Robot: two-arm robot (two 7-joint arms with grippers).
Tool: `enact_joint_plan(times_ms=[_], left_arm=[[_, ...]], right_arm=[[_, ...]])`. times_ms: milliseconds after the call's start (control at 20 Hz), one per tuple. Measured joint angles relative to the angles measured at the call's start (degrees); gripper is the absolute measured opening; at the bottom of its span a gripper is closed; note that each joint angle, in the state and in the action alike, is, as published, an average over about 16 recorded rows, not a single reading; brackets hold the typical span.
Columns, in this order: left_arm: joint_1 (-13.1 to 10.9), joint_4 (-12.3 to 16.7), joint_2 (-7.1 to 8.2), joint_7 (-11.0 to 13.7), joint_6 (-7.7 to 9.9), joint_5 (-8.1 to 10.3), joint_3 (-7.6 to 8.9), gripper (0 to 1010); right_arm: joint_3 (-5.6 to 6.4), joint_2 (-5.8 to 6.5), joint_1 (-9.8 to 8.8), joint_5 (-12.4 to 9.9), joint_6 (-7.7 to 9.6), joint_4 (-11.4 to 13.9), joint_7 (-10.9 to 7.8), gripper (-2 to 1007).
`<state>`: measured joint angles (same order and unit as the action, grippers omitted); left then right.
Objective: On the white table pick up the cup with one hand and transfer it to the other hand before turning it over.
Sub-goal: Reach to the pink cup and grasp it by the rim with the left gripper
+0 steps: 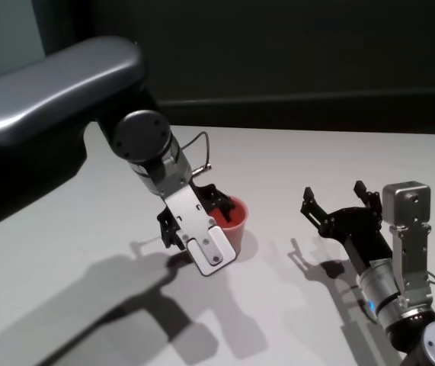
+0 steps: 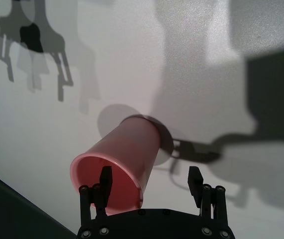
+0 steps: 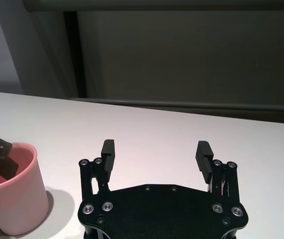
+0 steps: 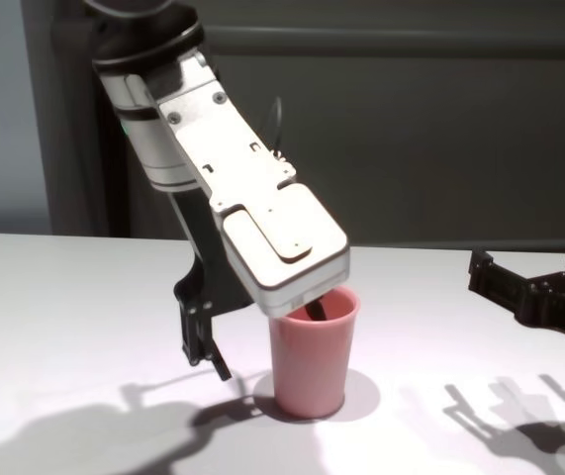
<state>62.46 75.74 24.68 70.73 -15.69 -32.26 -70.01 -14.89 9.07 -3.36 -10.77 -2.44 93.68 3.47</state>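
Closest to the robot is the right gripper [image 1: 337,200], down around 4 o'clock on the white table [image 1: 339,156]. It hovers just above the surface with its fingers spread wide and nothing between them, pointing toward the far edge. In its own wrist view both black fingertips [image 3: 108,149] stand well apart over bare tabletop.

A bit further out, roughly dead centre of the table, is the pink cup [image 4: 310,348]. It's standing upright on its base, mouth up.

The left gripper [image 2: 149,180] comes down on it from about 10 o'clock, tilted. It's open wide and straddling the rim: one finger [image 4: 314,311] dips inside the cup's mouth, the other finger [image 4: 203,336] hangs outside on the cup's left, clear of the wall. It hasn't clamped anything; the cup sits on the table on its own.

Past all that at 12 o'clock, the table's far edge meets a dark wall [image 1: 316,46].
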Motion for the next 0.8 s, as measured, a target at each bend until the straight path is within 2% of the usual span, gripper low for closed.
enact_joint_plan(times_ms=[200,450,800], left_arm=[[0.32,-0.25,-0.07,-0.45,-0.03,-0.01,-0.61,943],[0.70,-0.36,-0.08,-0.81,0.07,0.12,-1.35,840],[1.21,-0.47,-0.03,-1.20,0.33,0.51,-2.31,601]], right_arm=[[0.00,0.00,0.00,0.00,0.00,0.00,0.00,1003],[0.00,0.00,0.00,0.00,0.00,0.00,0.00,1003],[0.00,0.00,0.00,0.00,0.00,0.00,0.00,1003]])
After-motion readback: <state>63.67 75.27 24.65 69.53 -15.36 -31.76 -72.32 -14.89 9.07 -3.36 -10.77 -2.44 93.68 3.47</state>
